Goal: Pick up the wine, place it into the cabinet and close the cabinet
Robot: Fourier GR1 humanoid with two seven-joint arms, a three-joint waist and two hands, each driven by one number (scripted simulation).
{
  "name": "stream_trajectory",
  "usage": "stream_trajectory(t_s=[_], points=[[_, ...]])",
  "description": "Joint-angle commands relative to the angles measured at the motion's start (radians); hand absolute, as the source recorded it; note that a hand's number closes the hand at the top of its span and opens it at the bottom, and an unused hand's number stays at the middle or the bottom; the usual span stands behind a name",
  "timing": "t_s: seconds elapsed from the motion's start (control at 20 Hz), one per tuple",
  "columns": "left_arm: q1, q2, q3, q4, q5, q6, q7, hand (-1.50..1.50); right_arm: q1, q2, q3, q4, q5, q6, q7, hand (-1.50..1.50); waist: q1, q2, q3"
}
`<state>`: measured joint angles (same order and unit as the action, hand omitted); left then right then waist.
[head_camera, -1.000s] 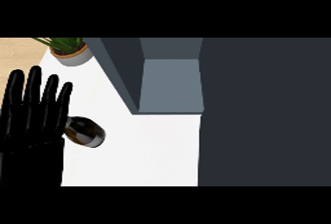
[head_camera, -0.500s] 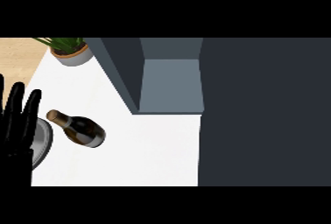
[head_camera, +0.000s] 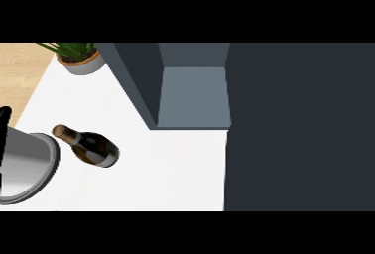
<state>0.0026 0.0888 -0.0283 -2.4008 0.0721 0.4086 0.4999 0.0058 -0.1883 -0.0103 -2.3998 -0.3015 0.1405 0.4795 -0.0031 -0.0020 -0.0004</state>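
A dark wine bottle (head_camera: 90,146) with a gold-capped neck stands on the white counter (head_camera: 168,168), seen from above, left of centre. The cabinet (head_camera: 192,94) is open, its grey inside showing at the top centre, with a dark panel (head_camera: 300,124) filling the right side. Only a black sliver of my left hand (head_camera: 4,124) shows at the left edge, apart from the bottle. My right hand is out of view.
A shiny metal pot (head_camera: 26,166) sits at the left edge, just left of the bottle. A potted green plant (head_camera: 79,58) stands at the back left corner of the counter, beside the wooden floor.
My left hand has drawn back to the left, nearly out of view, uncovering the bottle and the metal pot. The bottle has not moved.
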Motion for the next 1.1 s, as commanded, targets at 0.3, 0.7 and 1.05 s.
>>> stream_trajectory(t_s=[0.3, 0.7, 1.05], points=[[0.021, 0.061, 0.266, 0.135, 0.250, -0.126, -0.041, -1.50, 0.026, -0.005, -0.009, -0.194, -0.069, -0.033, 0.115, -1.50, -0.004, -0.001, -0.001], [0.110, 0.040, 0.274, 0.161, 0.301, -0.196, -0.051, -1.50, 0.071, 0.031, -0.014, -0.128, -0.032, 0.011, 0.021, -1.50, 0.000, 0.000, 0.001], [0.119, -0.016, 0.283, 0.418, 0.319, -0.314, -0.272, -1.50, 0.027, 0.009, -0.011, -0.158, -0.052, -0.007, 0.091, -1.50, -0.002, 0.000, 0.000]])
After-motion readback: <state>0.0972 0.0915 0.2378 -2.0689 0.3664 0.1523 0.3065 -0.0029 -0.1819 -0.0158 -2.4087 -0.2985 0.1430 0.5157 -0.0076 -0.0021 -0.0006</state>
